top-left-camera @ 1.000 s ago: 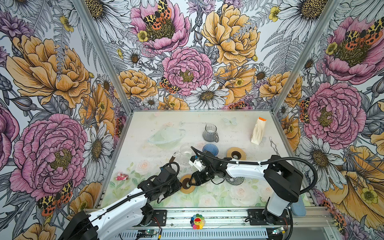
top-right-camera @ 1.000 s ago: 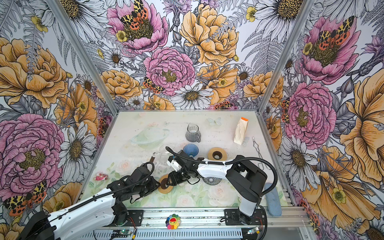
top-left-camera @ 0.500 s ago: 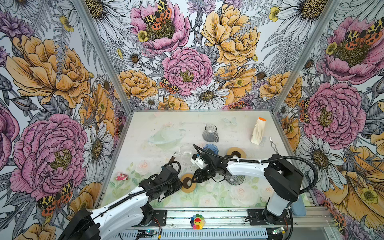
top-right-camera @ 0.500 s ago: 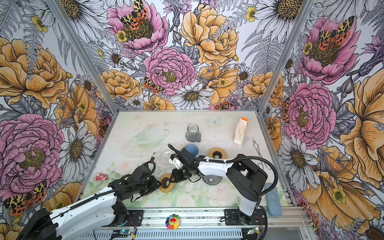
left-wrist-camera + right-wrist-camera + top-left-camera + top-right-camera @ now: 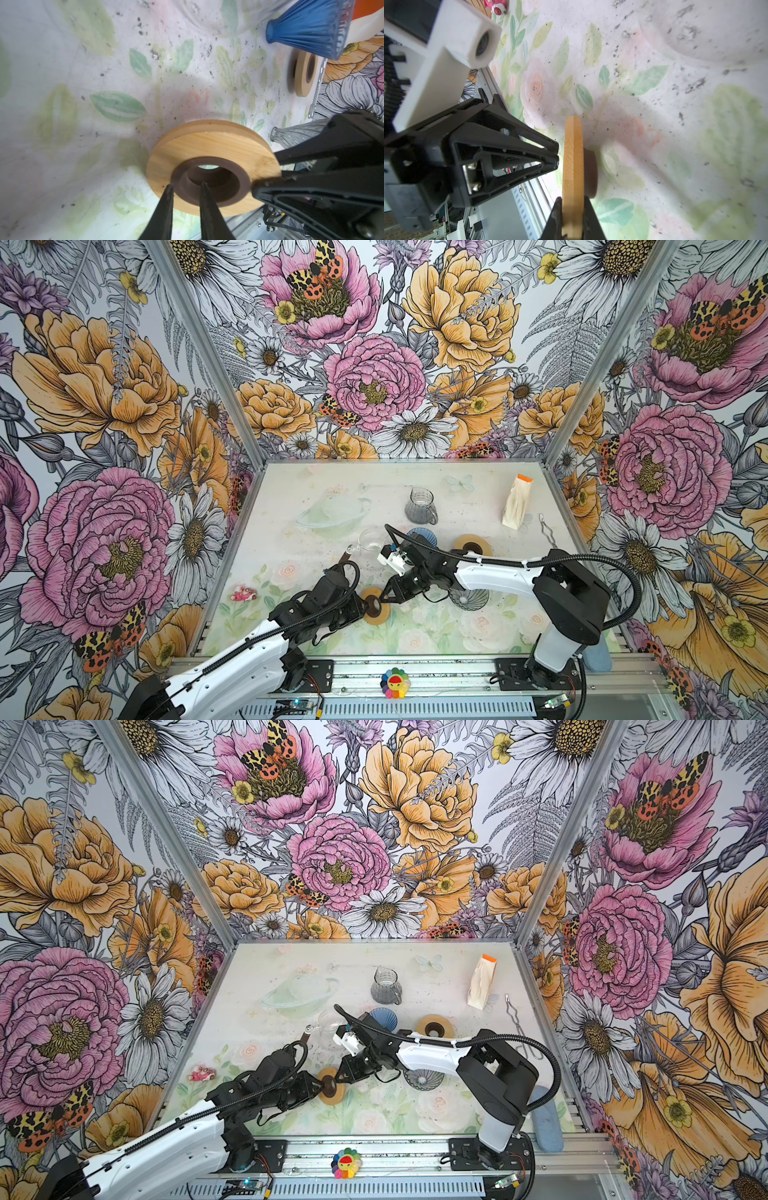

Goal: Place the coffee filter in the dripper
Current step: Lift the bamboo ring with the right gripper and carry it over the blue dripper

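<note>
- Table [image 5: 291,497] is carrying a bag [image 5: 516,502] at back right (filter itself not made out).
- Blue dripper [image 5: 427,533] is standing behind the right arm.
- Right gripper [image 5: 573,199] is clamping the ring [image 5: 378,614] by its wooden rim; left gripper [image 5: 186,185] is beside it, holding nothing.

Dripper in parts. Wooden ring [image 5: 383,617] with brown collar, tilted up on edge, front centre; left gripper is just short of it, right gripper pinches the rim. Blue ribbed cone [image 5: 424,536] stands mouth up further back. Clear ribbed cone [image 5: 469,599] near ring, to its right. Tan paper packet [image 5: 516,504], orange-topped, upright, rear right.
</note>
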`<action>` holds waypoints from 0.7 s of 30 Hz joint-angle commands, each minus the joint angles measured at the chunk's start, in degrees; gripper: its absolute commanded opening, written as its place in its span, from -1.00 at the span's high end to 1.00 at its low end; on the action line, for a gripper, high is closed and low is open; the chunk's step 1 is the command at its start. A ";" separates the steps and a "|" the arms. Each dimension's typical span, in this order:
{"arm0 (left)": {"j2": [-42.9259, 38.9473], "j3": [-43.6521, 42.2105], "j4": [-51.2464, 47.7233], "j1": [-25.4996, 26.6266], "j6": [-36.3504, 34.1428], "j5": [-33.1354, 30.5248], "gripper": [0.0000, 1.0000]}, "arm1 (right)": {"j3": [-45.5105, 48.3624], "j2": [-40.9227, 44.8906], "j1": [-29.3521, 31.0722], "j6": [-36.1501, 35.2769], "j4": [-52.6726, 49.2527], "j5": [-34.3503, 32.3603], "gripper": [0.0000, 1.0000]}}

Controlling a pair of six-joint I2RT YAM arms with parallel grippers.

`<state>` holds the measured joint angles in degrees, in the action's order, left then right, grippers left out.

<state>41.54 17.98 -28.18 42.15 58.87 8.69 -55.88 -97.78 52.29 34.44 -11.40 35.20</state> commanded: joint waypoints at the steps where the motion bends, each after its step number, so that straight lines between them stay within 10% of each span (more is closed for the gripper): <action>1: -2.94 3.08 -4.79 -0.35 -3.58 -0.05 0.50 | -0.13 4.09 -0.19 -1.70 1.11 2.48 1.00; 21: -5.40 19.46 -16.55 -15.65 -17.38 -0.81 -0.04 | -5.30 11.74 -6.29 -0.82 1.05 5.09 1.00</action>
<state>35.00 35.07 -43.83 28.32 45.08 8.43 -58.08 -88.71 47.46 33.28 -11.79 39.13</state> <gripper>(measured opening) 0.510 0.153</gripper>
